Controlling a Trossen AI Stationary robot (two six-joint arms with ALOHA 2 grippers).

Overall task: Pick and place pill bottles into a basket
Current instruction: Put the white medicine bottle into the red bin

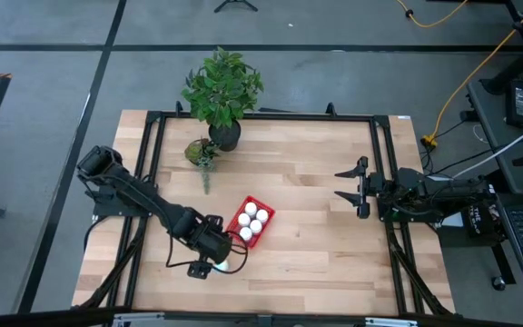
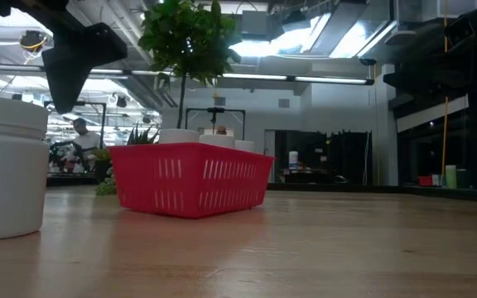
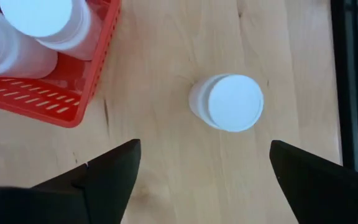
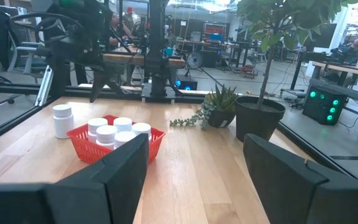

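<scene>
Standing upright on the tabletop (image 3: pixel 166 74), one pill bottle (image 3: pixel 229 102) just beside the red basket (image 3: pixel 73 102) holding five bottles. Hovering above it, left pincer (image 3: pixel 201 165) wide open, not touching. Waiting at the tabletop's right edge, right pincer (image 1: pixel 348 187) open.

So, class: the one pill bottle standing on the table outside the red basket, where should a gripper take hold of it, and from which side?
Grip the bottle around its round body just under the cap, coming straight down from above. It stands upright with clear wood all round, apart from the basket. The left gripper hangs open above it, so its fingers should close on opposite sides. The right gripper waits far off.
</scene>
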